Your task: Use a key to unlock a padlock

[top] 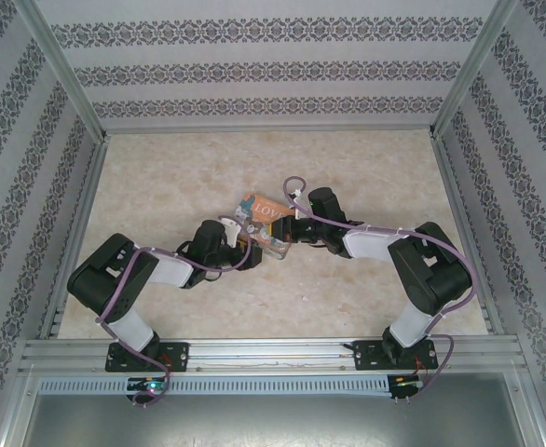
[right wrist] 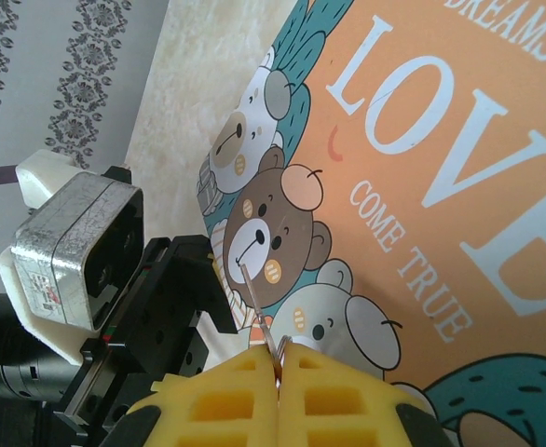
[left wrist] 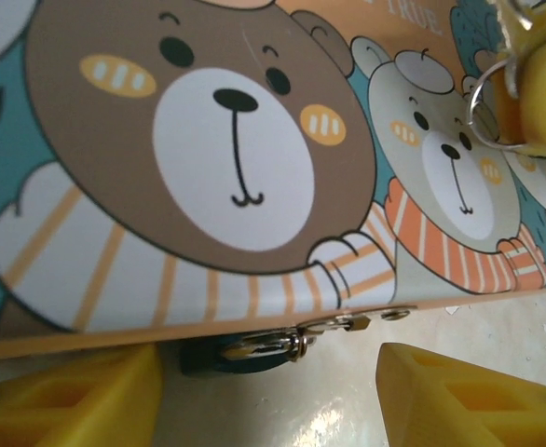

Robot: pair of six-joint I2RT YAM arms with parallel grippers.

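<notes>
The box (top: 259, 210) lies in the middle of the table (top: 161, 177). The left gripper (top: 247, 245) is just at its lower left and the right gripper (top: 288, 226) just at its right. In the left wrist view, the padlock (left wrist: 203, 359) sits under the box's lower edge, low in the middle. In the right wrist view, the key (right wrist: 251, 287) sticks up at the bottom middle, in front of the box.

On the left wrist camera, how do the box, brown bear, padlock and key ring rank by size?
1. box
2. brown bear, printed on the box
3. Not ranked: padlock and key ring look about alike, and the box's edge hides part of the padlock.
</notes>
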